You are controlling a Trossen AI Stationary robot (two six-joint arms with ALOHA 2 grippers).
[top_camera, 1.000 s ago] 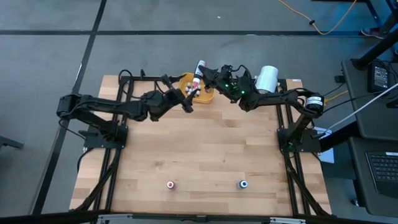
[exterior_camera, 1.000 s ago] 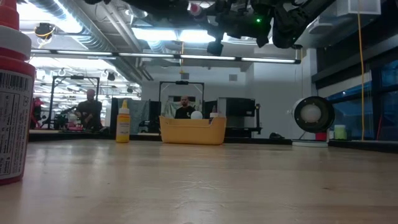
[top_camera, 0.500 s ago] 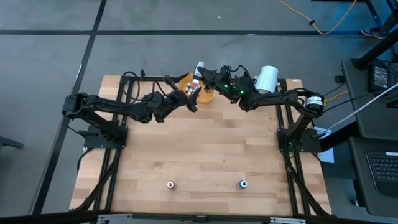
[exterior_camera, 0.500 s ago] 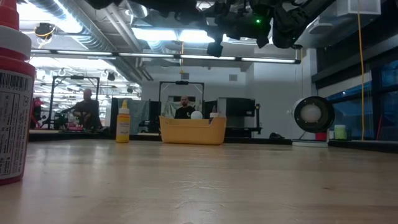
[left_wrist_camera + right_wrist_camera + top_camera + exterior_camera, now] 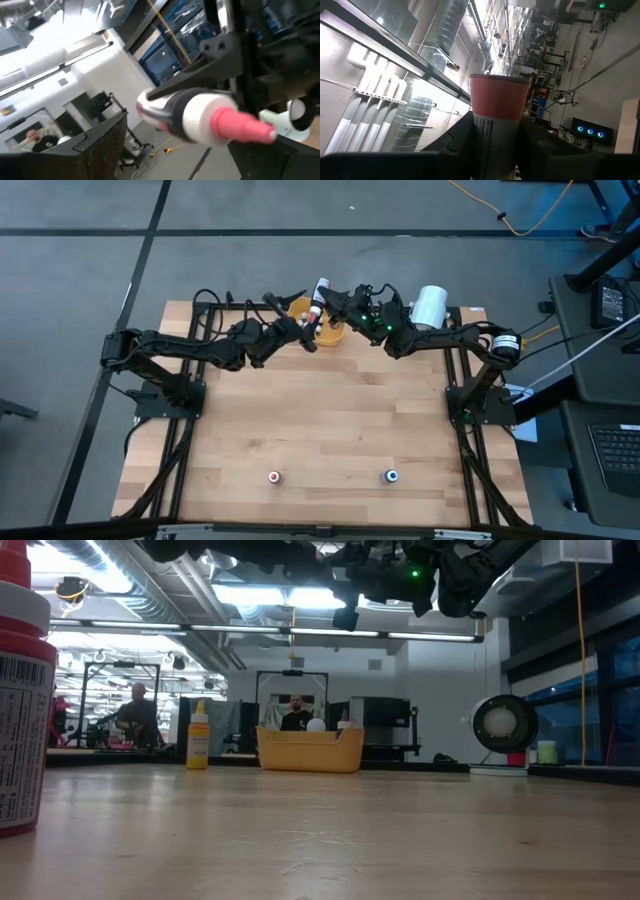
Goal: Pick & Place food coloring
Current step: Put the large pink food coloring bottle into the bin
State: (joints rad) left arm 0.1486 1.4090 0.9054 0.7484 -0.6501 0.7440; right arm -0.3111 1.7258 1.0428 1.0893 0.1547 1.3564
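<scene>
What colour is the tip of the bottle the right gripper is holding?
Pink-red, on a white collar; the bottle shows best in the left wrist view.

The wooden bench (image 5: 330,420) sits on a grey floor, its planks bare across the middle. At the far edge rests an orange bowl (image 5: 300,308), and toward the far right corner lies a big white cylinder (image 5: 429,306) on its side. Off the right edge there's a dark desk with a keyboard (image 5: 612,455), and an orange cable (image 5: 520,222) snakes over the floor beyond the far edge. From bench height, the room opens up behind: two people (image 5: 135,712) in the background, one seated directly behind the bowl, a round fan (image 5: 505,725) at the right, bright ceiling lights (image 5: 250,592) overhead.
</scene>
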